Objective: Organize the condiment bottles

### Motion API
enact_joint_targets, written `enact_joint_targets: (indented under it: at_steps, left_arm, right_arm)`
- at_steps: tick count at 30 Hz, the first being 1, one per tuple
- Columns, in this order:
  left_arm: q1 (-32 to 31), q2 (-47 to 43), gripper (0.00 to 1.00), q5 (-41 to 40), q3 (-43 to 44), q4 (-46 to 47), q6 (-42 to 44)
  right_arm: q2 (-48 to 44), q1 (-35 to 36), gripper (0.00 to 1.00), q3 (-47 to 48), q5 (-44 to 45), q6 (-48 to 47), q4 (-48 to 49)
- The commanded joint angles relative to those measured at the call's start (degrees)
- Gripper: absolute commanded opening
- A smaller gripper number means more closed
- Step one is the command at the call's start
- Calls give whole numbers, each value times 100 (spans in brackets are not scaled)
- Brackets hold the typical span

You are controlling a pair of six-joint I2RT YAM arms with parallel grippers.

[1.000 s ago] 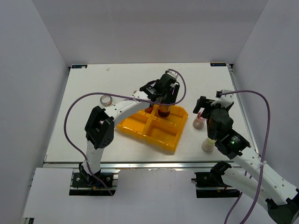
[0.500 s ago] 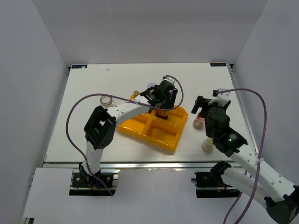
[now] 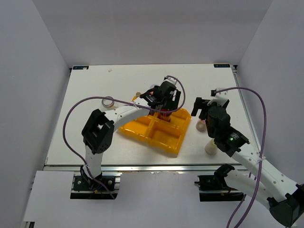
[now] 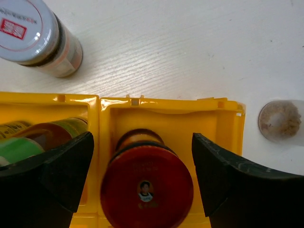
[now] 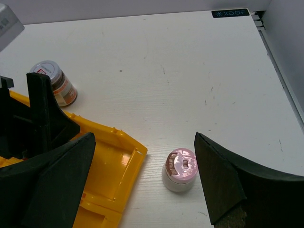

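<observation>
A red-capped jar [image 4: 147, 187] stands in a far compartment of the yellow tray [image 4: 166, 109]. My left gripper [image 4: 142, 154] is open, one finger on each side of the jar with a gap to both. Slim bottles [image 4: 42, 135] stand in the compartment beside it. A silver-lidded jar [image 4: 35, 35] stands on the table just beyond the tray. My right gripper [image 5: 143, 142] is open and empty above a pink-capped bottle [image 5: 179, 168], which stands right of the tray [image 5: 114, 171]. A pale-yellow-capped bottle [image 3: 210, 147] stands nearer the front right. A clear glass jar [image 3: 108, 101] is left of the tray.
A small brownish-topped bottle [image 4: 280, 120] stands in the tray's far left compartment. The tray [image 3: 142, 130] lies slanted mid-table, and its near compartments look empty. White walls enclose the table on the left, right and back.
My left gripper has shifted slightly left and lower over the tray, with the red-capped jar now standing in the compartment. My right gripper has moved a little farther back and left over the pink-capped bottle.
</observation>
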Motion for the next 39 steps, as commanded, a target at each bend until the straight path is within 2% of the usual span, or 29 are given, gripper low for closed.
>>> enact_joint_targets:
  at_steps: [1, 10, 13, 16, 19, 22, 23, 30, 34, 37, 39]
  left_arm:
    - [4, -745, 96, 8, 208, 219, 45]
    - [4, -1027, 98, -27, 646, 26, 186]
    - [4, -1053, 98, -482, 1137, -308, 186]
    - [39, -1263, 98, -861, 1245, -511, 221]
    - [355, -1772, 98, -740, 720, -274, 64]
    - [1118, -2352, 98, -494, -62, -133, -419]
    - [1573, -2502, 98, -406, -499, -115, -551]
    - [2868, -3926, 98, -748, -2294, 105, -1141]
    - [3361, -4375, 98, -819, -2736, 70, -1203]
    - [3633, -4367, 98, -705, -2894, 69, -1212]
    - [3687, -4314, 98, -608, -2938, 113, -1159]
  right_arm:
    - [54, -23, 89, 400, -232, 93, 12]
    - [107, -23, 89, 839, -505, 40, -217]
    - [238, -58, 89, 1111, -514, 5, -322]
    - [650, -128, 89, 1576, -663, -12, -577]
    - [1195, -172, 89, 1894, -1137, 14, -648]
    - [1862, -233, 89, 2438, -1366, 92, -744]
    - [2239, -286, 89, 2788, -1488, 111, -788]
    - [4121, -444, 89, 4493, -2139, 330, -1122]
    - [5603, -480, 89, 5689, -2456, 392, -1543]
    - [6501, -489, 89, 6637, -2684, 480, -1939]
    - [6811, -488, 89, 6921, -2921, 454, -1958]
